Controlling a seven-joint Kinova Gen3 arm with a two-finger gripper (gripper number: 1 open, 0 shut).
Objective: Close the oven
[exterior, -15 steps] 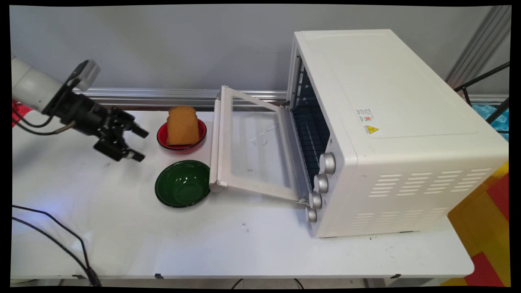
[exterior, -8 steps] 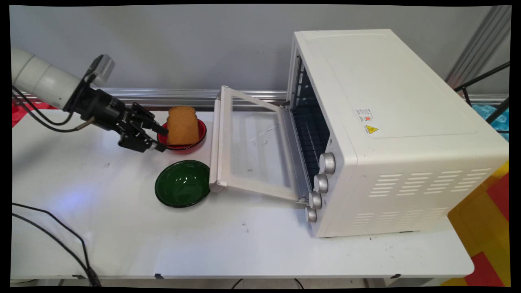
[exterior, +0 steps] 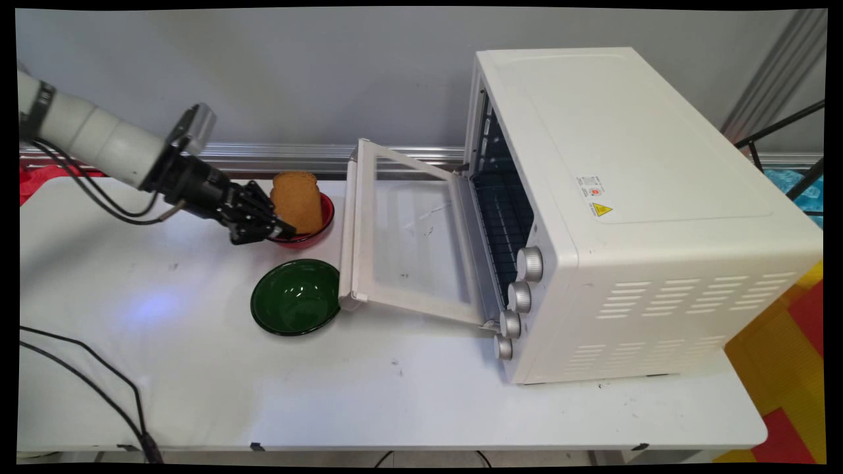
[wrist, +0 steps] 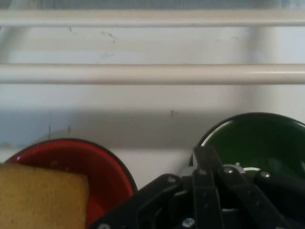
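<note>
The gripper [exterior: 279, 229] was positioned low over the table [exterior: 395, 401], on the side of the red bowl [exterior: 326, 216] facing away from the toaster oven [exterior: 625, 197]. It was seen at, or just beside, the bowl's rim; contact could not be confirmed. The gripper was clenched shut.

A slice of brown bread [exterior: 298, 199] was stood upright in the red bowl. In the hand view, the bread and the red bowl were seen at the lower left, beside the gripper's linkage and not within it.

A green bowl [exterior: 295, 297], empty, was located just nearer the camera than the red bowl and was close against the outer edge of the oven door [exterior: 408, 243]. The door was lowered open toward both bowls, and its handle bar was seen across the hand view beyond them. The wire rack [exterior: 502, 217] inside the oven was exposed. Four silver knobs [exterior: 519, 296] were arranged in a row beside the opening. Black cables [exterior: 99, 388] were laid on the table far from the oven.
</note>
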